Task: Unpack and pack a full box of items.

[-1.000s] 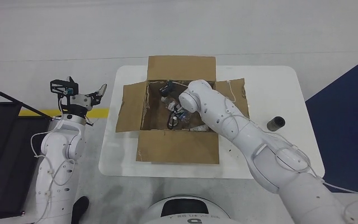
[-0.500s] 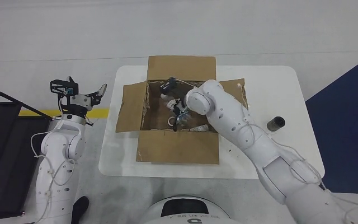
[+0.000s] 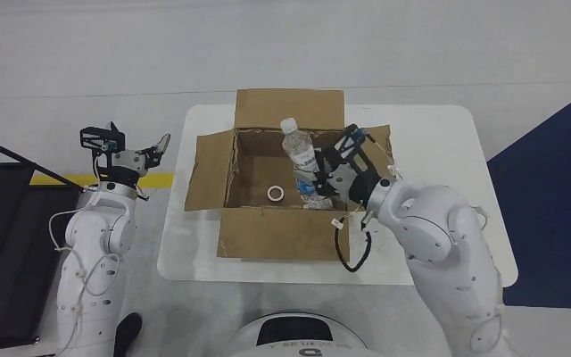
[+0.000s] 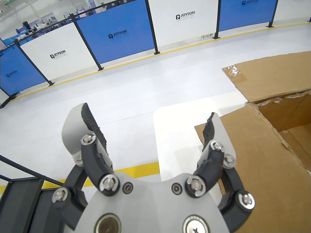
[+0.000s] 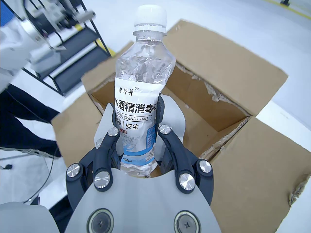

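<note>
An open cardboard box (image 3: 281,234) stands on the white table (image 3: 428,125). Above the box's right half my right gripper (image 3: 314,171) is shut on a clear plastic bottle (image 3: 297,147) with a white cap and a white-and-blue label. In the right wrist view the bottle (image 5: 141,86) stands between the fingers (image 5: 160,107), over the box (image 5: 218,56). A roll of tape (image 3: 277,192) and some small items lie on the box floor. My left gripper (image 3: 136,148) hangs open with nothing in it off the table's left side; the left wrist view shows its fingers (image 4: 93,124) spread beside a box flap (image 4: 250,151).
A dark cylinder (image 3: 439,196) stands on the table right of the box. A black rack (image 3: 18,232) sits on the floor at the far left. The box flaps (image 3: 290,109) lie folded outward on all sides.
My right arm has pulled back out of the box toward the right, lifting the bottle up with it. The left arm has stayed where it was.
</note>
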`<move>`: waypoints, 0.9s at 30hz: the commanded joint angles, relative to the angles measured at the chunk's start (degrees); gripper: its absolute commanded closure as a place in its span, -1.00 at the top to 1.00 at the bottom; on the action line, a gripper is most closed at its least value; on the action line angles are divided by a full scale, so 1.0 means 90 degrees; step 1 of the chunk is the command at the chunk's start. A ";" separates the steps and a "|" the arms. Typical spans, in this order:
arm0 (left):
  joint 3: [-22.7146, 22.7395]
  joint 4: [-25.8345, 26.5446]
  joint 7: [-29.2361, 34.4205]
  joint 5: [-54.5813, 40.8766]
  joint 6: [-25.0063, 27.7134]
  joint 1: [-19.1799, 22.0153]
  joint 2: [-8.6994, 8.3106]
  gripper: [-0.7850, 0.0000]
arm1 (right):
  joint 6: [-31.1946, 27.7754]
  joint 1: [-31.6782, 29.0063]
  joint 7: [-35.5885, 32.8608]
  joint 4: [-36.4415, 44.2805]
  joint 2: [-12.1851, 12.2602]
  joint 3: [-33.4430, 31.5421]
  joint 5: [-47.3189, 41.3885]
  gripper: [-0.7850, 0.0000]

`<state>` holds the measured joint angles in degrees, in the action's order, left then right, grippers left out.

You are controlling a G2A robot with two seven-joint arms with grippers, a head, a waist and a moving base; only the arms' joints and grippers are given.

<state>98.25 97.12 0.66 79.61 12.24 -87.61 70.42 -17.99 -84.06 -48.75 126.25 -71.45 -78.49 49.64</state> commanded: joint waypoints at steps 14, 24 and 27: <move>0.0000 0.0000 0.0000 0.0000 0.0000 0.0000 0.0000 1.00 | -0.0892 -0.1949 0.1972 0.0132 0.0147 -0.2024 -0.1613 -1.00; 0.0000 0.0000 0.0000 0.0000 0.0000 0.0000 0.0000 1.00 | -0.0478 -0.3520 0.3495 0.0128 0.0083 -0.3210 -0.2195 -1.00; 0.0000 0.0000 0.0000 0.0000 0.0000 0.0000 0.0000 1.00 | -0.0276 -0.4017 0.3644 0.0058 0.0050 -0.3513 -0.2662 -1.00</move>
<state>98.25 97.12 0.66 79.61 12.24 -87.61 70.42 -20.86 -118.70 -16.01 126.95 -70.93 -109.14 27.37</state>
